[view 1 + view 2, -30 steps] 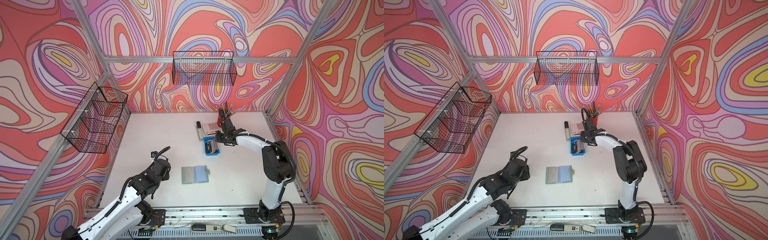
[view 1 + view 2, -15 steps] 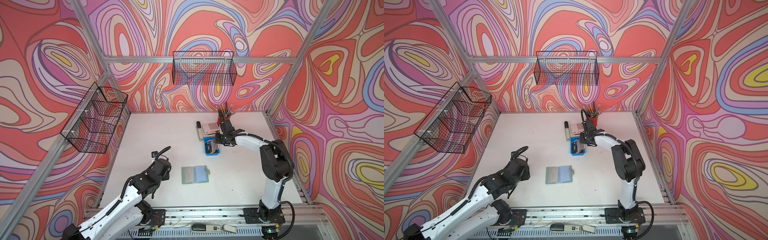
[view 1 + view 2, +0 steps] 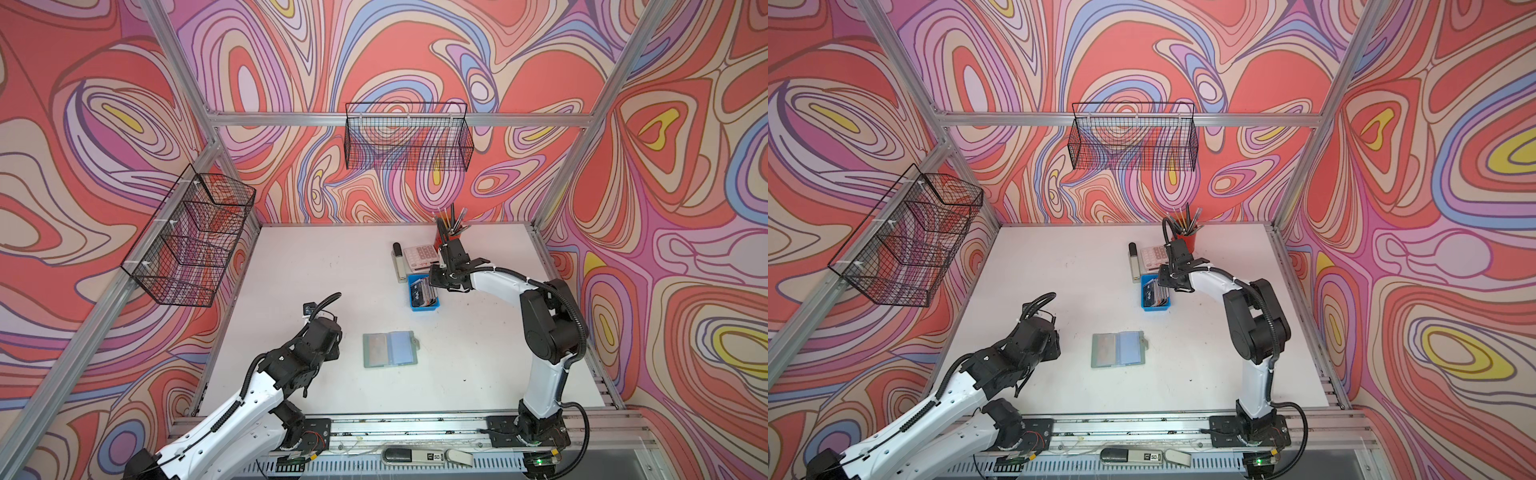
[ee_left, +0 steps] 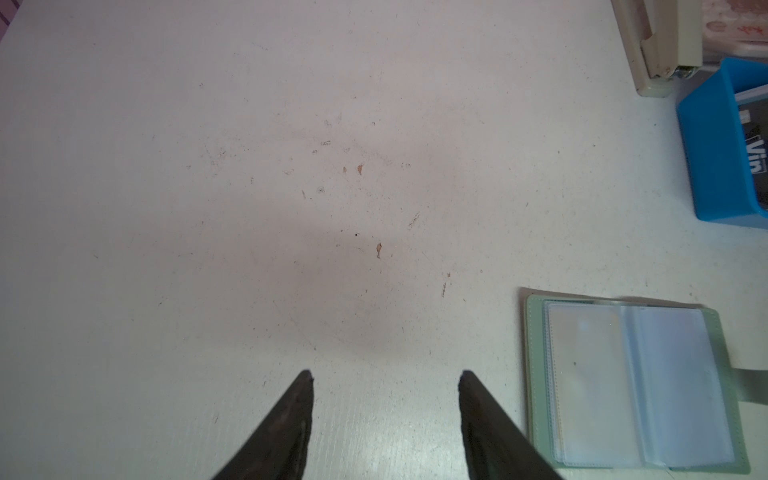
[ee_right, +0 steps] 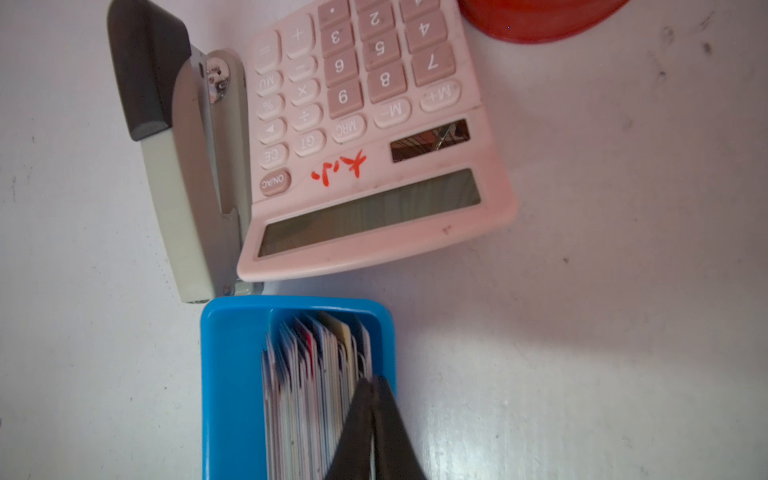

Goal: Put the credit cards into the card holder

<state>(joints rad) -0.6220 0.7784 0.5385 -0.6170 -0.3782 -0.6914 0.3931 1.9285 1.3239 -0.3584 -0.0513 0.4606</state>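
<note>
The credit cards (image 5: 316, 374) stand on edge as a packed stack in a small blue tray (image 5: 232, 374), also seen in both top views (image 3: 423, 291) (image 3: 1155, 293). A dark card marked "Vip" (image 4: 756, 162) faces outward at one end. My right gripper (image 5: 372, 380) is shut at the other end of the stack, by the tray wall, pinching the thin pale edge of one card. The sage-green card holder (image 3: 388, 349) (image 3: 1117, 349) (image 4: 631, 386) lies open and flat, its clear sleeves up. My left gripper (image 4: 385, 376) hovers open over bare table just left of the holder.
A pink-white calculator (image 5: 374, 145) and a stapler (image 5: 187, 166) lie right behind the tray. A red pen cup (image 3: 446, 237) stands behind them near the back wall. Wire baskets (image 3: 409, 141) (image 3: 195, 237) hang on the back and left walls.
My right gripper's jaws have closed at the end of the card stack in the tray. The left arm and the card holder have stayed put.
</note>
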